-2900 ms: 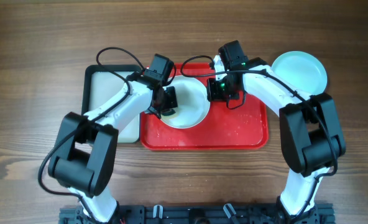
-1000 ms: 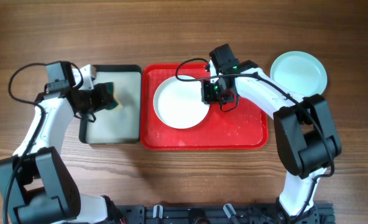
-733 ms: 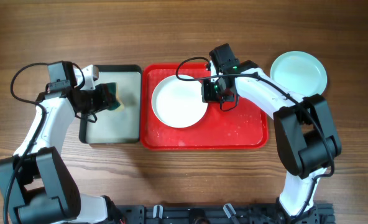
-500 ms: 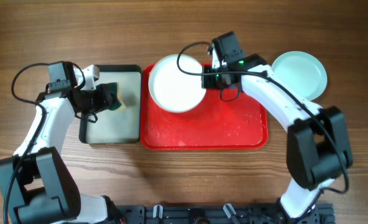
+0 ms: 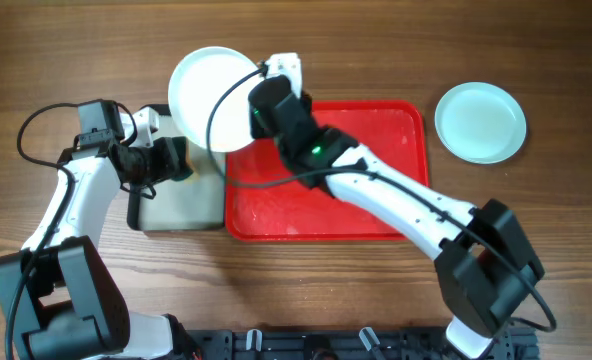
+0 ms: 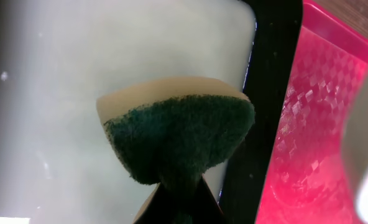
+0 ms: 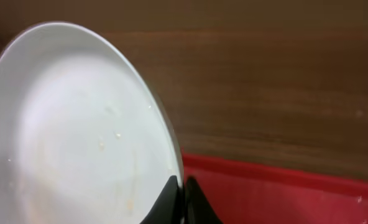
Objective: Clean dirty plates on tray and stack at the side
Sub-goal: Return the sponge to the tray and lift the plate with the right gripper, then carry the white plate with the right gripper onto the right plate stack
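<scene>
Evidently right fingers (image 7: 165, 206) clamp the white plate (image 7: 78, 124) edgewise, left fingers (image 6: 151, 210) the sponge (image 6: 178, 137).

No readable text, label, brand, number or sign in any of the three views

The tray (image 5: 396, 130) is gleaming glossy plastic, the plate (image 5: 201, 90) is shining smooth, the sponge (image 6: 178, 140) is looking rough, the bench (image 5: 76, 40) matt wood.
</scene>
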### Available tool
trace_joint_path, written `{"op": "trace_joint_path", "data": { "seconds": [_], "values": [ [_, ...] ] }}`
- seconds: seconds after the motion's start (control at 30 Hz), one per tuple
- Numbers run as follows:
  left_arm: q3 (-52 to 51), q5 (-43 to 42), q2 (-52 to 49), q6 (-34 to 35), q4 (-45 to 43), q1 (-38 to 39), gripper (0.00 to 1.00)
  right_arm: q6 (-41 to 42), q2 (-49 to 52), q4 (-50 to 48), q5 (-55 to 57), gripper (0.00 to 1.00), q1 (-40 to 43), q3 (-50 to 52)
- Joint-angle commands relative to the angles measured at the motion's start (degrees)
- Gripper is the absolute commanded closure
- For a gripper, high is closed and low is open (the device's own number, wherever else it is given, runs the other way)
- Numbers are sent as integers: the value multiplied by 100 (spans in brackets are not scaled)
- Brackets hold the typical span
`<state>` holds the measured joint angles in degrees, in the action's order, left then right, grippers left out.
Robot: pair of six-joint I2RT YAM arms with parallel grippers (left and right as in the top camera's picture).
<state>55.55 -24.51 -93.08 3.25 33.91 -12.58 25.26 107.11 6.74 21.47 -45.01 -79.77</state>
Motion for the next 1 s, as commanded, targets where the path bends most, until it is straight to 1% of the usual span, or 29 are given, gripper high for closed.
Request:
{"op": "trace_joint_path", "data": {
  "seconds": [0.0,0.1,0.2,0.4,0.5,0.67,0.8,0.87,0.93,0.97],
  "values": [
    [-13,35,96,-107,17,9,96,-907,133,-426,640,96,-111,-83],
    [-13,35,96,-107,17,9,96,-1696,133,-894,638,96,-122,-83],
    [-13,35,94,-107,15,11,96,-2312,133,-1217,636,96,-122,-83],
    [-13,35,94,-107,15,11,96,-3080,133,-1602,638,96,-131,-83],
    [-13,35,94,-107,15,9,96,-3611,133,-1923,608,96,-164,-83],
    [-13,35,94,-107,15,9,96,-4389,162,-2310,529,96,-385,-83],
    [-13,33,94,-107,15,9,96,-5882,466,-2846,588,96,-623,-83],
    [-13,33,94,-107,13,11,95,-6701,601,-3265,664,96,-704,-83],
    [-13,33,94,-107,13,9,93,-7270,697,-3696,662,96,-756,-83],
    [-13,33,94,-107,13,11,92,-7353,706,-3832,660,96,-787,-83]
  ]
}}
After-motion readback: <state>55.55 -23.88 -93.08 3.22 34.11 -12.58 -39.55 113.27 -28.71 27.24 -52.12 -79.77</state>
